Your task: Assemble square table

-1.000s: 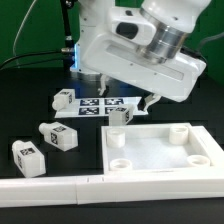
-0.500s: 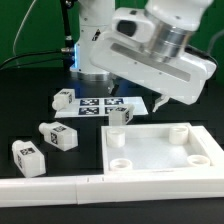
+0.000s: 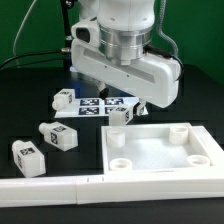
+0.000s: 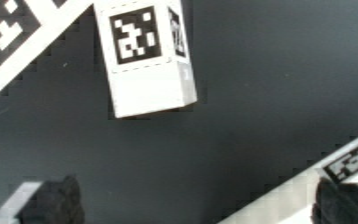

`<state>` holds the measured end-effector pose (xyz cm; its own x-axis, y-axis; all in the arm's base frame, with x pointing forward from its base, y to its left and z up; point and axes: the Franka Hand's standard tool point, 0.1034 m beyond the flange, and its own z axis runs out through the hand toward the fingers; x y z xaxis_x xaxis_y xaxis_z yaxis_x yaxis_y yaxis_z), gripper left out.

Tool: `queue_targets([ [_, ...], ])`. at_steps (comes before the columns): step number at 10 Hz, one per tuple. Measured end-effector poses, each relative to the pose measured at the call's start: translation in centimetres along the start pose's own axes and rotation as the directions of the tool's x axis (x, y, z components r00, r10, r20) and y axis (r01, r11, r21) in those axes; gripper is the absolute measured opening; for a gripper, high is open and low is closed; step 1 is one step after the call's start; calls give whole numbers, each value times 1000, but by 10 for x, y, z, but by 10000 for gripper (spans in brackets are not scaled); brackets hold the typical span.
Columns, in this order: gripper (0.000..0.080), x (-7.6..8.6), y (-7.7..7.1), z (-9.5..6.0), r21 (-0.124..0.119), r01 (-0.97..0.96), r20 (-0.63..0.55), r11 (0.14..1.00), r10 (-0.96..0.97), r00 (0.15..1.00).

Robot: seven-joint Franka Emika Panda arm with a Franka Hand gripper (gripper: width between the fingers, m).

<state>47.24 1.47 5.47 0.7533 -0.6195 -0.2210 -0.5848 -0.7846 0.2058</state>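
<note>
The arm (image 3: 120, 45) fills the upper middle of the exterior view. Its wrist is bent downward, and the broad white head slants toward 4 o'clock. The claw (image 3: 142, 103) hangs low over the black table (image 3: 30, 90). It is wide open, and nothing shows in its grasp. A leg (image 3: 122, 115) stands just beside it at 6 o'clock. The tabletop (image 3: 160, 150) lies at 5 o'clock from the claw, and the other legs (image 3: 58, 135) lie out toward 8 and 9 o'clock. The wrist view shows a tagged leg (image 4: 149, 55) lying on the table.

White legs (image 3: 60, 136), black-and-white tags (image 4: 137, 37)
</note>
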Motion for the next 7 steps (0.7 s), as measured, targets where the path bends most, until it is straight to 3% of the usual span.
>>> queue_targets([
  [1, 649, 1, 0, 0, 4, 50, 1, 999, -50, 999],
  [2, 649, 6, -1, 0, 34, 131, 15, 991, -131, 991],
  [4, 649, 8, 6, 6, 165, 204, 122, 965, -225, 967],
  [6, 649, 0, 16, 9, 154, 182, 260, 971, -217, 941],
  [7, 649, 5, 16, 10, 146, 177, 320, 973, -216, 923],
])
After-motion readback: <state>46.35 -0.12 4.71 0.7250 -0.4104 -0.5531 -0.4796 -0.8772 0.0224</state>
